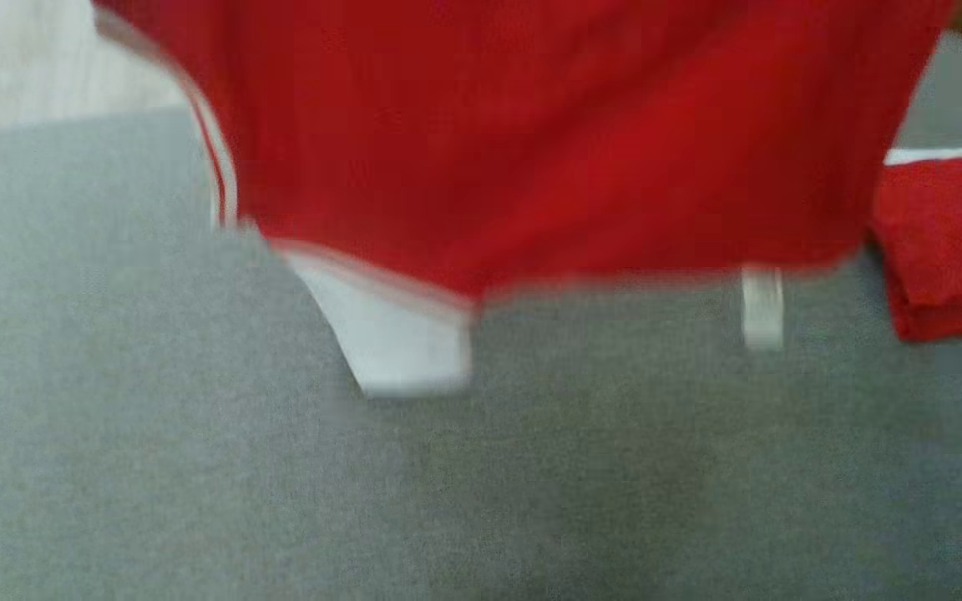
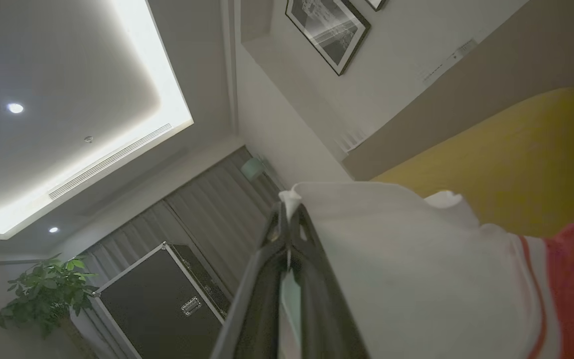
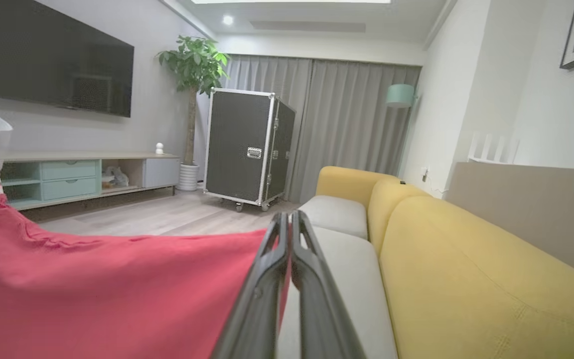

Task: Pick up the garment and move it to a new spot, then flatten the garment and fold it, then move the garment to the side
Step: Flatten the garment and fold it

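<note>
— Red cloth with white trim: you had the garment up in the air over the grey cushion. Its lower edge seemed clear of the cushion, though the head view was blurred.
— On your left, your left gripper was pinched tight on the edge of the white sleeve, with a tuft of white poking out past the tips.
— Across the middle, the fabric looked soft and thin and hung as one smooth sheet. A white sleeve end and a narrow white strip dangled below the hem.
— On your right, your right gripper was clamped on a red edge, and the cloth stretched away from it. The yellow sofa back beside it looked rounded and finely woven.
— Farthest right, a second red cloth lay folded on the cushion.
— I'd judge you were in the first step: lifted, not yet set down in a new spot. Flattening, folding and moving it aside were all left to do.
</note>
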Motion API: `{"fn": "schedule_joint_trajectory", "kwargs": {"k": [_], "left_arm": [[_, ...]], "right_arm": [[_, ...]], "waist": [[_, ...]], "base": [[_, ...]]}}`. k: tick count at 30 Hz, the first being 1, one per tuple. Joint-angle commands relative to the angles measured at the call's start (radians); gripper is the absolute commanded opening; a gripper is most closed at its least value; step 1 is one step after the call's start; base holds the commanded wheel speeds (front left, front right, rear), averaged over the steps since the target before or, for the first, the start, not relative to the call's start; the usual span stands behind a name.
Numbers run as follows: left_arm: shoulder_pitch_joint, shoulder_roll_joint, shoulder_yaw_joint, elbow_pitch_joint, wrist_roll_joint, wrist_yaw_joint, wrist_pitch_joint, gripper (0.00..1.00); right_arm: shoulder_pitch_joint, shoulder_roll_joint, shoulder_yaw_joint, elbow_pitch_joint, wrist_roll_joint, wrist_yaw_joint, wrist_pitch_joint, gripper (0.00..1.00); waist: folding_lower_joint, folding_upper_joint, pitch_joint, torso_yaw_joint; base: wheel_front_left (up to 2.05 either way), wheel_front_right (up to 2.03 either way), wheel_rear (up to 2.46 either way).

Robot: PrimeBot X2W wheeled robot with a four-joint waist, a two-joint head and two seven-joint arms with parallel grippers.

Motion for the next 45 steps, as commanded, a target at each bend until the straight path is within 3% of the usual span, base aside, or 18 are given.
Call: {"fn": "schedule_joint_trajectory", "kwargs": {"k": [1,5,7,14,16,17,21,25,31,35,39,45], "left_arm": [[-0.102,0.013,0.048,0.018,0.021,0.025,-0.015,0.00],[-0.185,-0.029,0.078,0.077,0.079,0.105,-0.044,0.00],[-0.199,-0.037,0.093,0.031,0.116,0.121,-0.047,0.00],[-0.071,0.014,0.158,-0.161,0.171,0.110,-0.048,0.00],[0.007,0.027,0.176,-0.213,0.159,0.087,-0.048,0.00],[0.058,0.026,0.186,-0.242,0.130,0.055,-0.048,0.00],[0.277,0.070,0.225,-0.344,0.098,0.018,-0.048,0.00],[0.537,0.108,0.269,-0.440,0.078,0.034,-0.048,0.00],[0.924,0.153,0.289,-0.588,0.073,0.057,-0.048,0.00],[1.150,0.158,0.291,-0.652,0.057,0.088,-0.048,0.00],[1.319,0.161,0.280,-0.687,0.057,0.133,-0.048,0.00],[1.446,0.145,0.284,-0.726,0.028,0.149,-0.048,0.00]], "right_arm": [[-0.051,0.006,-0.015,0.018,-0.019,-0.001,-0.031,0.00],[-0.128,0.023,-0.036,0.083,-0.045,-0.001,-0.080,0.00],[-0.150,0.013,-0.037,0.097,-0.075,-0.001,-0.089,0.00],[-0.095,-0.012,-0.071,0.077,-0.096,-0.001,-0.092,0.00],[-0.046,-0.019,-0.075,0.068,-0.105,-0.001,-0.092,0.00],[-0.019,-0.021,-0.078,0.064,-0.113,-0.001,-0.092,0.00],[0.126,-0.024,-0.093,0.047,-0.138,-0.001,-0.093,0.00],[0.303,-0.036,-0.157,0.024,-0.151,-0.001,-0.093,0.00],[0.625,-0.058,-0.330,-0.031,-0.200,-0.001,-0.093,0.00],[0.835,-0.032,-0.430,-0.061,-0.259,-0.001,-0.093,0.00],[1.020,-0.003,-0.487,-0.104,-0.301,-0.001,-0.093,0.00],[1.187,0.024,-0.560,-0.166,-0.350,-0.001,-0.093,0.00]], "waist": [[-0.0004,-0.0001,0.095,0.009],[-0.0004,-0.0001,0.143,0.022],[-0.0004,-0.0001,0.161,0.030],[-0.0004,-0.0001,0.224,0.048],[-0.0004,-0.0001,0.234,0.054],[-0.0004,-0.0001,0.235,0.058],[-0.0004,-0.0001,0.218,0.065],[-0.0004,-0.0001,0.167,0.065],[-0.0004,-0.0001,0.062,0.063],[-0.0004,-0.0001,0.000,0.051],[-0.0004,-0.0001,-0.041,0.038],[-0.0004,-0.0001,-0.058,0.020]], "base": [[0.00,0.00,0.00],[0.00,0.00,0.00],[0.00,0.00,0.00],[0.00,0.00,0.00],[0.00,0.00,0.00],[0.00,0.00,0.00],[0.00,0.00,0.00],[0.00,0.00,0.00],[0.00,0.00,0.00],[0.00,0.00,0.00],[0.00,0.00,0.00],[0.00,0.00,0.00]]}}
